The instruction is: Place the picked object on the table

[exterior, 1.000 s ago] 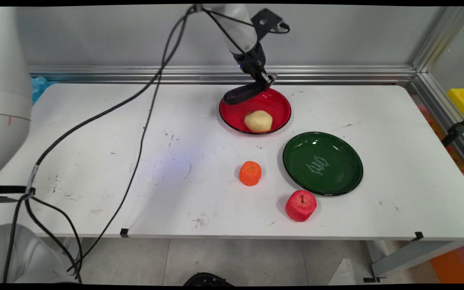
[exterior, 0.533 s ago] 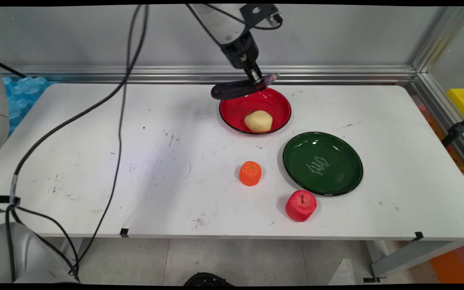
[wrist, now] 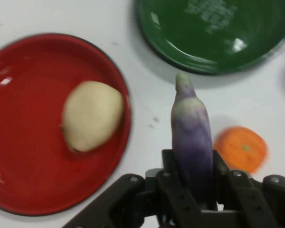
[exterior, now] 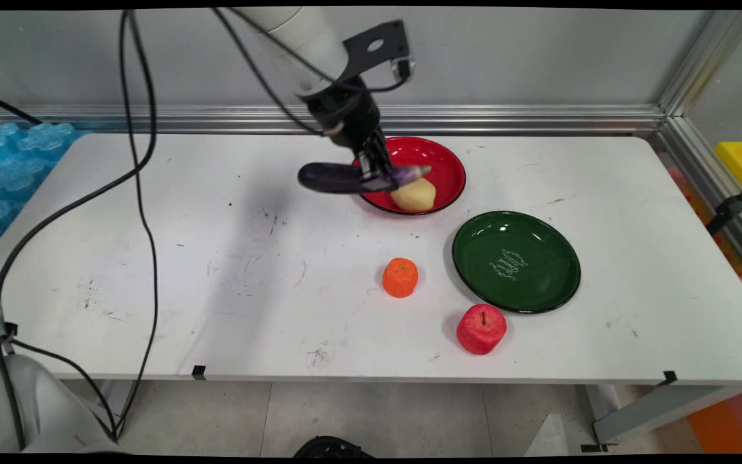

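Note:
My gripper (exterior: 377, 175) is shut on a purple eggplant (exterior: 339, 178), held level in the air over the left edge of the red plate (exterior: 442, 158). In the hand view the eggplant (wrist: 192, 137) sticks up from between the fingers of the gripper (wrist: 194, 183), stem end pointing toward the green plate (wrist: 218, 38). A pale yellow fruit (exterior: 414, 194) lies in the red plate, seen also as the yellow fruit (wrist: 91, 121) in the red plate (wrist: 19, 95) in the hand view. An orange (exterior: 400, 277) sits on the table in front of the red plate.
The green plate (exterior: 516, 261) lies right of the orange (wrist: 241, 148), and a red apple (exterior: 481, 328) stands by its front rim. Black cables hang over the table's left half. An aluminium rail runs along the back and right edges.
The gripper, still holding the eggplant, has swung from behind the red plate toward the near left and higher, now over the plate's left edge. Fruit and plates stayed put.

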Controlling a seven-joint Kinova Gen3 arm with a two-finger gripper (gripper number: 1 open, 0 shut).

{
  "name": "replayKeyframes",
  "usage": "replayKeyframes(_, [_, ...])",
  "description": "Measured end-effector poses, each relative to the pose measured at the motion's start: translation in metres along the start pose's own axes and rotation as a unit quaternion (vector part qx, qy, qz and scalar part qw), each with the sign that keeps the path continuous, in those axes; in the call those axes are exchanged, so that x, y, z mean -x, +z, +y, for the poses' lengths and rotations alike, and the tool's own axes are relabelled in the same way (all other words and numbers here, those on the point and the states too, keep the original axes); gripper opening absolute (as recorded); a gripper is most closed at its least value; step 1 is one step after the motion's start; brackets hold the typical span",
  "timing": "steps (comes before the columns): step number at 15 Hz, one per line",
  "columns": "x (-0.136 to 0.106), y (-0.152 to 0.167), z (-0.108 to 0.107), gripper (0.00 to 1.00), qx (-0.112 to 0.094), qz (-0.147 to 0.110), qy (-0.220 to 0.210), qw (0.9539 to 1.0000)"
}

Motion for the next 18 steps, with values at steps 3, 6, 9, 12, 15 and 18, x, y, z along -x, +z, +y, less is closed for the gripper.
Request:
replayKeyframes(3, [0.012, 0.0, 0.026, 0.0, 0.018, -0.007, 0.025, 0.9995])
replayKeyframes(6, [0.021, 0.008, 0.048, 0.0, 0.03, -0.014, 0.043, 0.9985])
replayKeyframes(9, [0.029, 0.02, 0.065, 0.0, 0.039, -0.023, 0.059, 0.9972])
replayKeyframes(12, [0.036, 0.04, 0.083, 0.0, 0.049, -0.031, 0.077, 0.9953])
replayKeyframes(15, [0.042, 0.063, 0.099, 0.0, 0.062, -0.038, 0.094, 0.993])
replayKeyframes(18, [0.044, 0.083, 0.109, 0.0, 0.071, -0.041, 0.111, 0.9904])
